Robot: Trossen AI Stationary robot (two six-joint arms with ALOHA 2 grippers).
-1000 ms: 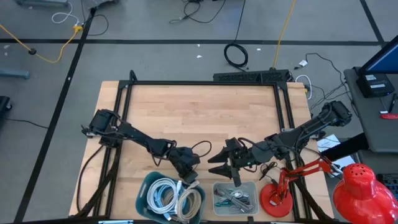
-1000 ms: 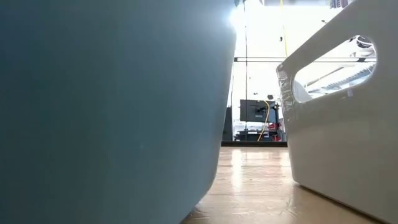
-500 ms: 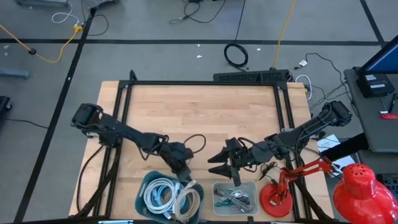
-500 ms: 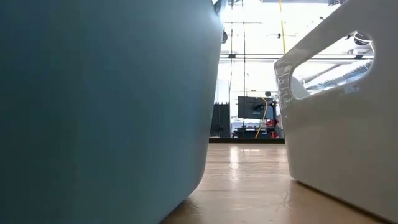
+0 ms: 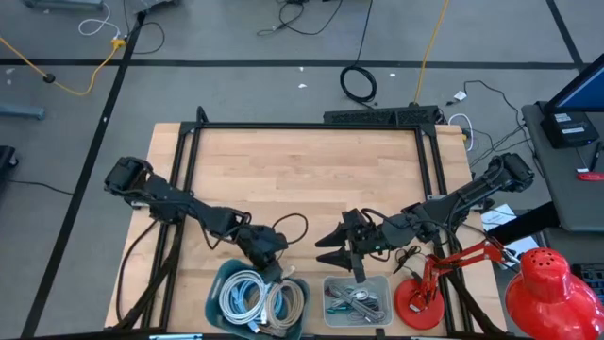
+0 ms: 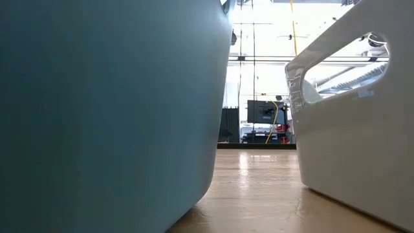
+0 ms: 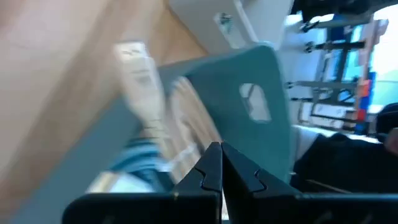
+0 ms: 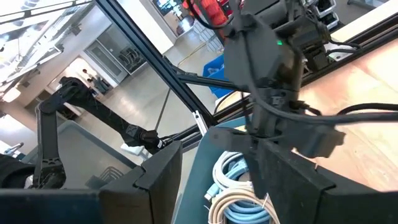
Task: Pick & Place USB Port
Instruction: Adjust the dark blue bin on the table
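I'm holding the left gripper (image 5: 271,269) at the teal bin (image 5: 219,283) rim, fingers pinched fully together on a white USB cable (image 7: 144,87) trailing into the coils. Right gripper (image 5: 332,250) is waiting half open and empty above the white tray (image 5: 327,283). I'm lifting slowly so the plug clears the rim.

Evenly lit from overhead, soft short shadows on the wooden table (image 5: 302,170). Strong backlight glare through the far windows (image 6: 259,58) at table height, reflected on the wood just before them. Teal bin (image 6: 110,103) up close, out of focus. Heavy blur around the white cable plug (image 7: 142,74) beside it. Sharp elsewhere.
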